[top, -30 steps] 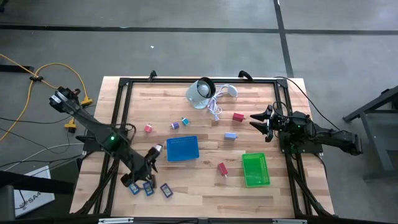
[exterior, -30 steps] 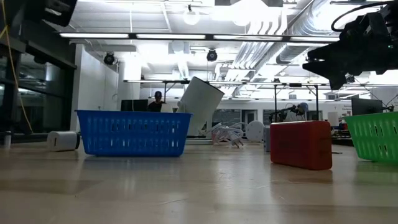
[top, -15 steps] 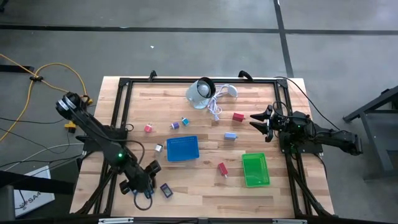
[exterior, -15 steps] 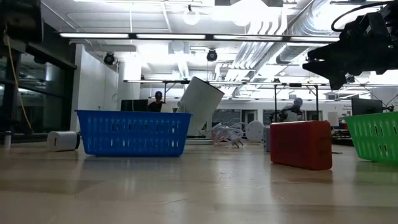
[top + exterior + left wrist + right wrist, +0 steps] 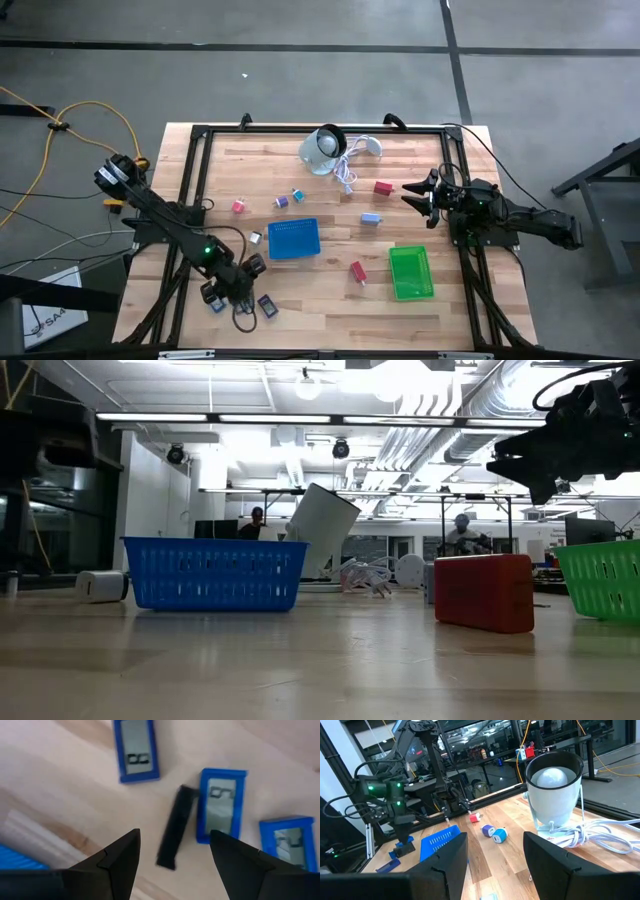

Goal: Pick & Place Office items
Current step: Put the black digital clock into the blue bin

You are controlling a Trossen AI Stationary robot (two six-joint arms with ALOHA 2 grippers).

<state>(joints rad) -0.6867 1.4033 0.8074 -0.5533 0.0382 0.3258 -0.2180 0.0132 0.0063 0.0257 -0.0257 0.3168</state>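
Three dark blue rectangles (image 5: 221, 805) lie flat on the wood near the table's front left, one (image 5: 135, 750) apart from the others. A thin black bar (image 5: 175, 827) lies beside the middle one. My left gripper (image 5: 175, 857) hangs open just above them, pointing steeply down, its fingers on either side of the bar without touching it; in the high view my left gripper (image 5: 243, 286) covers the middle rectangle. My right gripper (image 5: 415, 192) waits open and level at the table's right edge. Red blocks (image 5: 357, 270), (image 5: 382, 187), a pale blue block (image 5: 371, 218) and small coloured bits (image 5: 290, 198) lie mid-table.
A blue mesh basket (image 5: 293, 239) stands just right of my left gripper, a green one (image 5: 410, 272) at the right. A white round device (image 5: 322, 148) with its white cable (image 5: 345, 178) sits at the far edge. A small white block lies beside the blue basket.
My left gripper has come down toward the dark blue rectangles at the front left and has rolled about its own axis, staying open. My right arm has kept still.
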